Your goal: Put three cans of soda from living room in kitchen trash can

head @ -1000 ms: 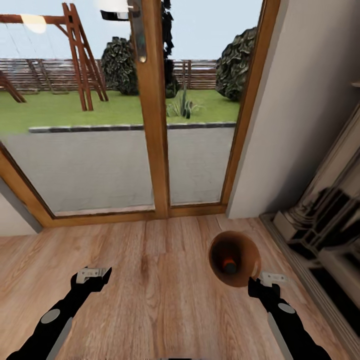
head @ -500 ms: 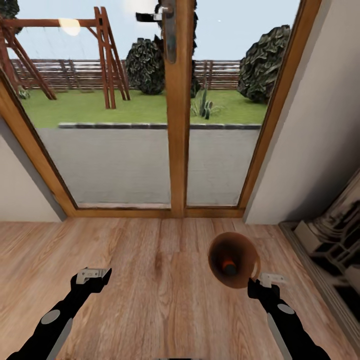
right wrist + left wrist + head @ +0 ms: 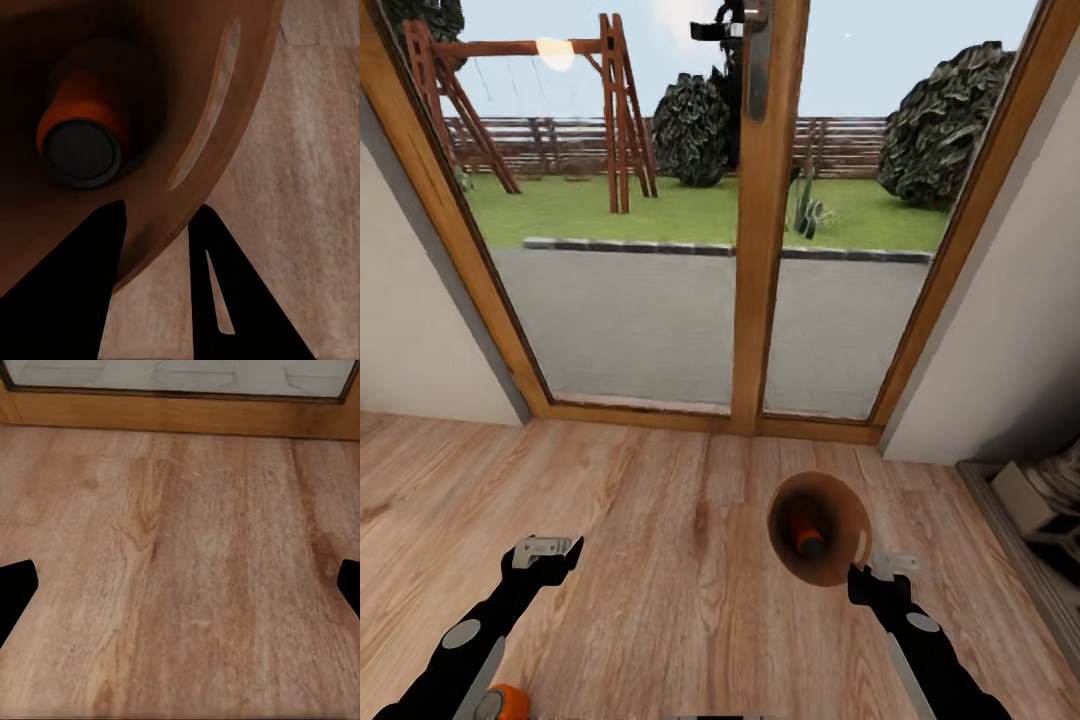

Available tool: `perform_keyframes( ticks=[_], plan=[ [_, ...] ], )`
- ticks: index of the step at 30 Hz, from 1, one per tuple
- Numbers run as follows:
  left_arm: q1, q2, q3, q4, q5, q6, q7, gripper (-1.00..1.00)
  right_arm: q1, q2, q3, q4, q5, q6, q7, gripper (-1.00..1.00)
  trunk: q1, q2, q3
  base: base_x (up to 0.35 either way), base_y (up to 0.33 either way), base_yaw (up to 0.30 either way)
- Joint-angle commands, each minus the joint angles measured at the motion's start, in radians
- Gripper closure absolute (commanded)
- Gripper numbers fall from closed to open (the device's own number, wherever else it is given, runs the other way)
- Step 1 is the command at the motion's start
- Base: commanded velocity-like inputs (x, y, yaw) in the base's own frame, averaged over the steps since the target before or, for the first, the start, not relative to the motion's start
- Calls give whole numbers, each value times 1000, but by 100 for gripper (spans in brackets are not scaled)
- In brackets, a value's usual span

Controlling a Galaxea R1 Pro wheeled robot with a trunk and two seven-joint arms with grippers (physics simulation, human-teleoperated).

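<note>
Presently, by the glass doors [image 3: 660, 300] with their wooden frame, on a plank floor [image 3: 660, 520]: one brown bin [image 3: 830, 560], round and tapered, held up off the floor at the right gripper [image 3: 865, 572]. That gripper's two fingers straddle the bin's rim, one inside the wall and one outside, clamped on it; the right wrist view shows this closely, with a pale slot [image 3: 206, 112] cut through the wall just beside the fingers. The bin is tipped so that its open mouth faces the head camera and its long axis runs away towards the floor. Inside, at the bottom, one orange can [image 3: 807, 537], lying along the bin's axis with its dark round end [image 3: 81, 154] turned towards the mouth. No lettering or label can be read on can or bin. Second orange can [image 3: 508, 703], low beside the left forearm at the picture's edge; whether it stands upright cannot be told. Left gripper [image 3: 550, 552] held over bare floor, fingers spread wide, holding nothing. Outside the glass: paving, lawn, a wooden swing frame [image 3: 610, 110], bushes, a slatted fence.
</note>
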Motion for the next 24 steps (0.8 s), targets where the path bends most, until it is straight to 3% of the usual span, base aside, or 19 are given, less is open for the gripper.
perform_keyframes(
  ticks=[1, 6, 17, 24],
  plan=[
    [0, 0, 0, 0, 0, 0, 0, -100, -1, 0, 6, -2, 4, 0, 2, 100, 0, 0, -1, 0, 0, 162],
    [0, -1, -1, 0, 0, 0, 0, -100, -1, 0, 28, 0, 4, 0, 2, 100, 0, 0, -7, 0, 0, 154],
    [0, -2, -1, 0, 0, 0, 0, -100, -1, 0, 34, 40, 6, -1, 2, 100, 0, 0, -21, 0, 0, 150],
    [-2, -1, 4, 60, 1, 9, 29, -100, -1, 0, 34, 46, 7, -1, 2, 100, 0, 0, -30, 0, 0, 149]
  ],
)
